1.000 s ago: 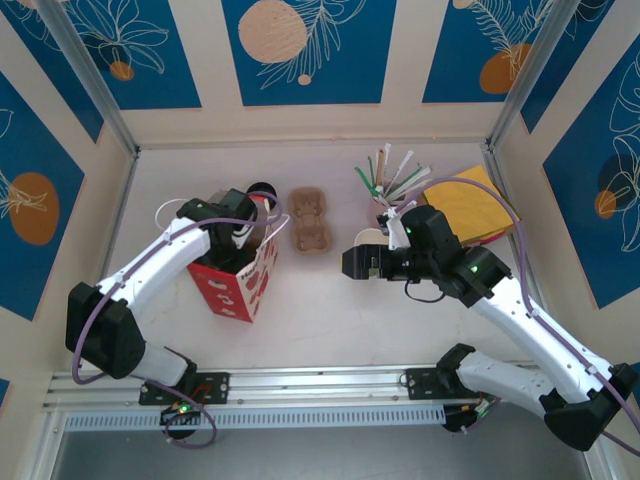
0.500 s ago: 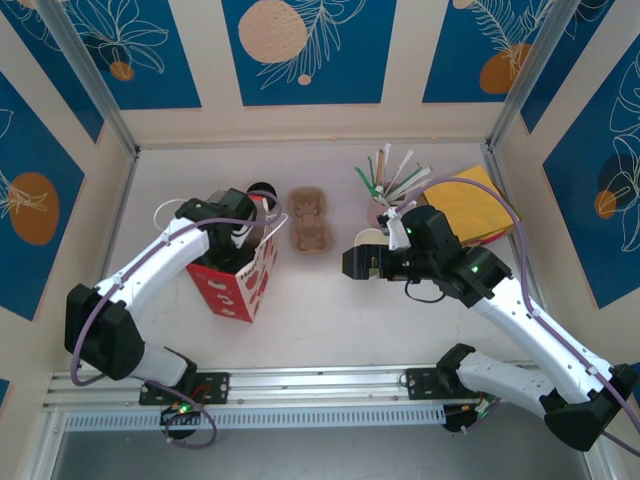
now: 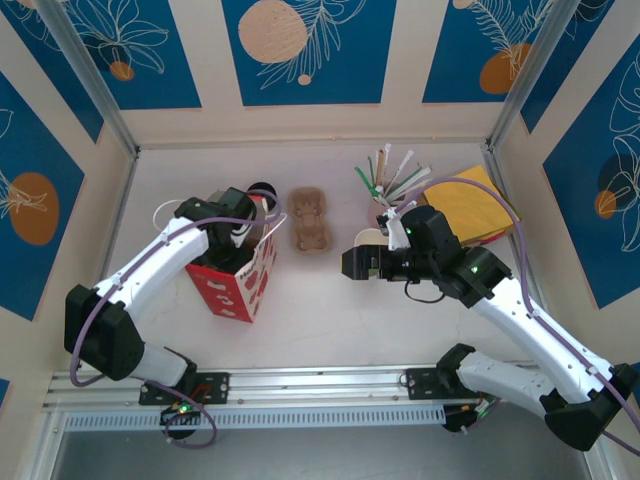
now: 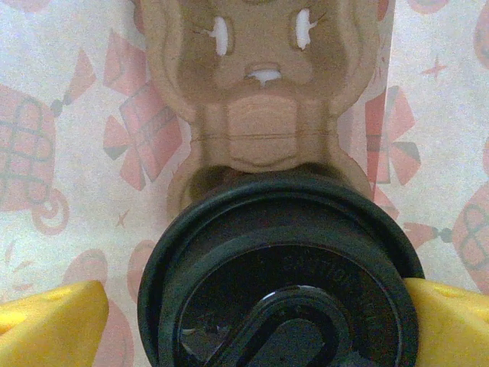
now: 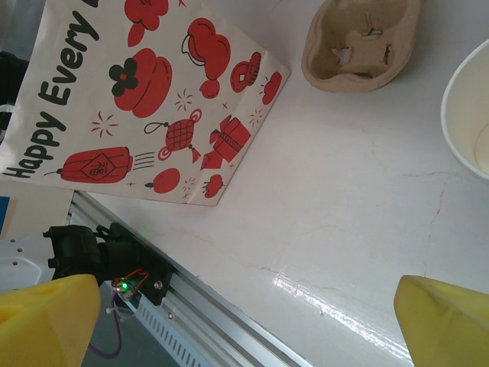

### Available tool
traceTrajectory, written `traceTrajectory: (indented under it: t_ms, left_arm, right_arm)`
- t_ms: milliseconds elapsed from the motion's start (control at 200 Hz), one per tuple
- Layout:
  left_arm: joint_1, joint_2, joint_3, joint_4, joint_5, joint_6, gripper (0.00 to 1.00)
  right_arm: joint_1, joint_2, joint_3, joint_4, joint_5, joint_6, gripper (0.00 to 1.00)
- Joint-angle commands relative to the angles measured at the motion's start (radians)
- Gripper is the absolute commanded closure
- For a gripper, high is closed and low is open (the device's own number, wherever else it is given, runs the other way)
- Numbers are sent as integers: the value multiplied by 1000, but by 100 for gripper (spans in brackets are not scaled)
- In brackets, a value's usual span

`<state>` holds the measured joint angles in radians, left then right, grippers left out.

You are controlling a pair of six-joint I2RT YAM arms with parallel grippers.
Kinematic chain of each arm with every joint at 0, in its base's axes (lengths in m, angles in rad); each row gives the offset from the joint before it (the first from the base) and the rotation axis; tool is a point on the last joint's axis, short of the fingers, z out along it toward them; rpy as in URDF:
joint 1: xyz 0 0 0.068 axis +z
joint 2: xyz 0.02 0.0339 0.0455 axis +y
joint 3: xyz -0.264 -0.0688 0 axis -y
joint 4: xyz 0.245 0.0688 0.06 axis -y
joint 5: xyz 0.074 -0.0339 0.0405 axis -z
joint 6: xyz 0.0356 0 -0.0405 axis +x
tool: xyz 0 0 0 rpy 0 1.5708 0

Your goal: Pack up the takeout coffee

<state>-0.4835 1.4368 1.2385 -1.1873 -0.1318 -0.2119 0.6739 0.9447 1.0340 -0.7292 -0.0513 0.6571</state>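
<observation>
On the left stands a paper bag (image 3: 232, 275), white with red pictures. The left arm reaches down into its top. Inside the bag lies a brown cup tray (image 4: 263, 99). The takeout coffee (image 4: 283, 245) sits in the near pocket of that tray, with its round black lid on. The left gripper (image 4: 256, 306) is spread wide, with one yellow finger on each side of the lid. On one side I can see a gap between finger and lid. On the other side the finger looks like it meets the rim.

Next to the bag, on the table (image 3: 330, 320), lies a second brown tray (image 3: 310, 220). Then comes the right gripper (image 5: 244, 313), up above the table, its yellow fingers far apart with nothing between them. Just beside it stands a cup with no lid (image 3: 370, 238), white inside. Behind that, a bunch of straws (image 3: 388, 172) sticks up, and the arm hides what they stand in. Farthest right lies a flat yellow thing (image 3: 470, 200).
</observation>
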Motion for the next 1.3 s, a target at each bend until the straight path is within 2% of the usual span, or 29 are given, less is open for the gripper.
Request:
traceTrajectory:
  t_ms: [0, 1295]
  left_arm:
    - [11, -29, 30, -31, -8, -15, 4]
    - [12, -33, 56, -48, 3, -21, 4]
  right_arm:
    - [6, -11, 11, -3, 1, 3, 1]
    - [8, -4, 5, 8, 2, 4, 1]
